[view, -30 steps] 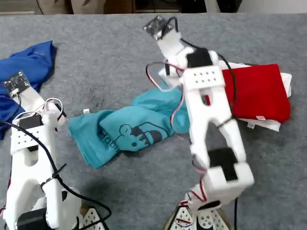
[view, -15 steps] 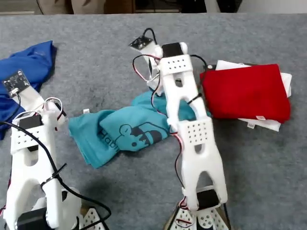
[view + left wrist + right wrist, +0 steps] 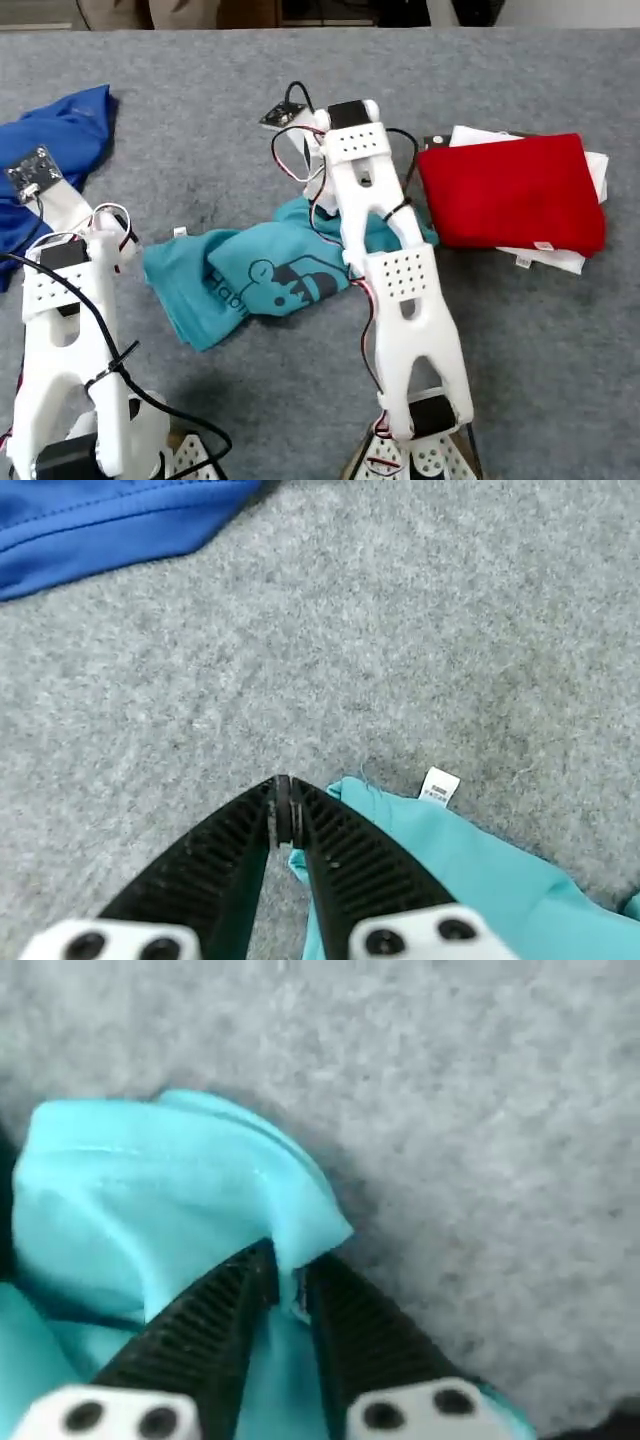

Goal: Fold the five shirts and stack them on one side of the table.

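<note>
Teal shirt [image 3: 250, 285] lies crumpled mid-table, between the blue shirt [image 3: 55, 140] and the folded red shirt [image 3: 515, 190]. Right gripper [image 3: 288, 1278] is pinched narrow on a fold at its edge. Left gripper [image 3: 283, 815] is closed on nothing, its tips just beside the corner bearing the white label [image 3: 438, 785]. Judgement: the left should open and take that corner, then both should draw apart low and evenly to flatten the cloth before folding.

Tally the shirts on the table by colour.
blue shirt: 1
teal shirt: 1
red shirt: 1
white shirt: 1, under the red one
black shirt: 1, its edge showing in the same stack; any further layers cannot be told
Total: 5 seen
</note>
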`<control>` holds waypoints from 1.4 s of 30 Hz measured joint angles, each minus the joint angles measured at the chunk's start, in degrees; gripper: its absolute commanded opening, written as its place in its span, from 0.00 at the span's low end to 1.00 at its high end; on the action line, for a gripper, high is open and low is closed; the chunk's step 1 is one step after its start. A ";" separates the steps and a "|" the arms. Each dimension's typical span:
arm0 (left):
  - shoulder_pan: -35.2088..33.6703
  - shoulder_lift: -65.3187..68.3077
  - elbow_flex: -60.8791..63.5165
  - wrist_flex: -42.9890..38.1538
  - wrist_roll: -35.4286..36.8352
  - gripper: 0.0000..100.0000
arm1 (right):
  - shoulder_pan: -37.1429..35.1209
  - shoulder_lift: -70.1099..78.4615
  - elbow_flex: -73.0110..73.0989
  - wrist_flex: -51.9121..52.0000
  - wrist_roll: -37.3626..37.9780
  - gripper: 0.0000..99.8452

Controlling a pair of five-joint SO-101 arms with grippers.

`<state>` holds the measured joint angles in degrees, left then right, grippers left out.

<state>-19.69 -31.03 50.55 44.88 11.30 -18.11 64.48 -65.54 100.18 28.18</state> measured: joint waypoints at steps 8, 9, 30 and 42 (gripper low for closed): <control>0.00 0.00 0.00 0.00 0.00 0.02 | -0.53 0.00 -18.55 -7.65 -4.04 0.00; 0.00 0.00 0.00 0.00 0.00 0.02 | -0.62 0.00 -19.34 -9.32 -4.57 0.00; 0.00 1.41 0.18 -3.69 0.00 0.02 | 4.04 10.55 -26.81 -18.55 -15.91 0.21; 0.00 6.15 0.00 -4.13 0.00 0.02 | -1.41 6.59 -26.37 0.79 -2.81 0.01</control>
<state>-19.69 -24.88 50.55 40.75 11.30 -19.52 71.08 -91.91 100.97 25.36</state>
